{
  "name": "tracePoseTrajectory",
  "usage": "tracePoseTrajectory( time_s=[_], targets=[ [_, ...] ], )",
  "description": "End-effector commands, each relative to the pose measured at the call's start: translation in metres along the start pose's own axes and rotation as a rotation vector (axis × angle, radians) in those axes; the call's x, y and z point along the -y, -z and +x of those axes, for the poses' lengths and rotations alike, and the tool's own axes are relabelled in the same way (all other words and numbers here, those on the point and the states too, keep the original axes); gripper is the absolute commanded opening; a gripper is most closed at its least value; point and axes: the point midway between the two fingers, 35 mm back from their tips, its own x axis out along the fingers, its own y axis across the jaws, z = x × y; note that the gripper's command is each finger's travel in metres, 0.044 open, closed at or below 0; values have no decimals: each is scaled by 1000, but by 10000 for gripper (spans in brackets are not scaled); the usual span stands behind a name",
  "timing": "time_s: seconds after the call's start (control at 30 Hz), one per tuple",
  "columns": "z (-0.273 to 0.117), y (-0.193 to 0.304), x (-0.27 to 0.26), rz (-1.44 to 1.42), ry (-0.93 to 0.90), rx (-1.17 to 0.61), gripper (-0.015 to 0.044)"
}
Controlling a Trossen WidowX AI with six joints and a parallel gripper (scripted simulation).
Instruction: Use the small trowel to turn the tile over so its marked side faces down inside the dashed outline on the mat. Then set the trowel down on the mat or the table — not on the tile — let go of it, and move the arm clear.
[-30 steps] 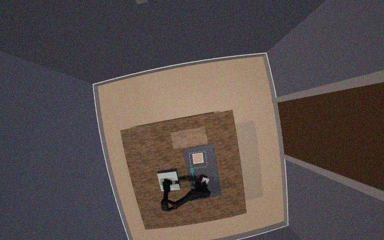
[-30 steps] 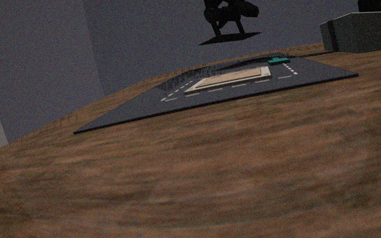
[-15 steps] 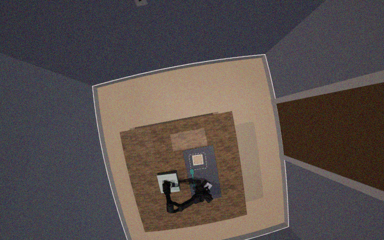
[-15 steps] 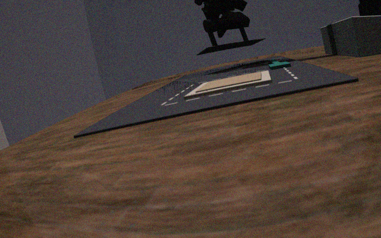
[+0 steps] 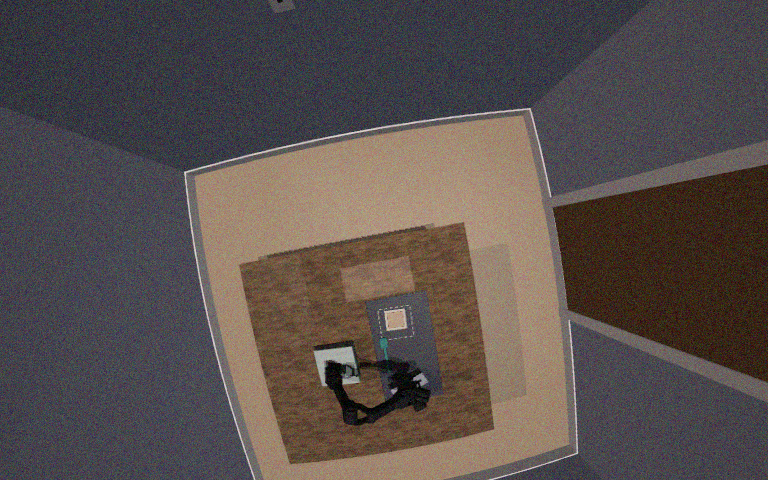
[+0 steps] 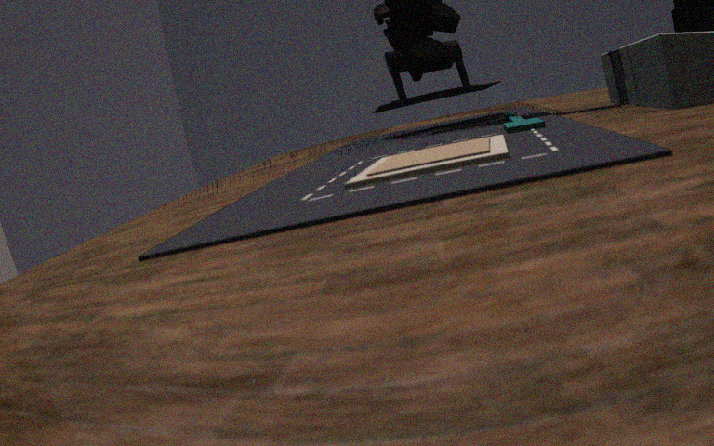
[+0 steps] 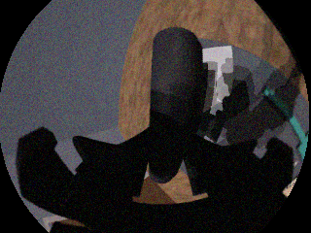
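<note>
The tile [image 5: 395,319] [image 6: 437,156] lies flat on the dark mat [image 5: 419,348] [image 6: 252,226], inside the dashed outline [image 5: 412,322] [image 6: 448,172]. Its visible top is a beige panel with a white rim; its underside is hidden. My gripper [image 5: 405,381] [image 6: 419,65] [image 7: 165,130] is shut on the trowel, whose dark handle [image 7: 176,73] shows in the wrist view. The trowel's flat blade [image 6: 437,97] [image 7: 219,52] hangs raised above the mat, tilted, touching neither mat nor tile. From above, the blade is pale and partly covered by the arm.
A teal T-shaped tool [image 5: 384,343] [image 6: 521,124] [image 7: 295,122] lies on the mat beside the dashed outline, between tile and arm. The arm stands on a pale box [image 5: 337,353] [image 6: 653,73] left of the mat. A lighter rectangular patch [image 5: 377,278] shows on the table behind the mat.
</note>
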Motion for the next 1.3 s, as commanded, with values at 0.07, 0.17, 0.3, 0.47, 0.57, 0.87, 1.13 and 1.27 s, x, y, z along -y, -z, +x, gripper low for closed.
tracePoseTrajectory(
  time_s=[0.07, 0.17, 0.3, 0.47, 0.57, 0.87, 1.13, 1.27],
  targets=[
    [13, -5, -16, 100, -48, 88, 0],
    [20, -9, -20, 142, -67, 130, 0],
    [30, -14, -26, 196, -95, 183, 0],
    [40, -20, -32, 258, -133, 245, 0],
    [42, -21, -33, 267, -139, 253, 0],
    [44, -21, -32, 267, -139, 253, 0],
    [54, -20, -23, 267, -139, 253, 0],
    [58, -20, -19, 267, -139, 253, 0]
  ],
)
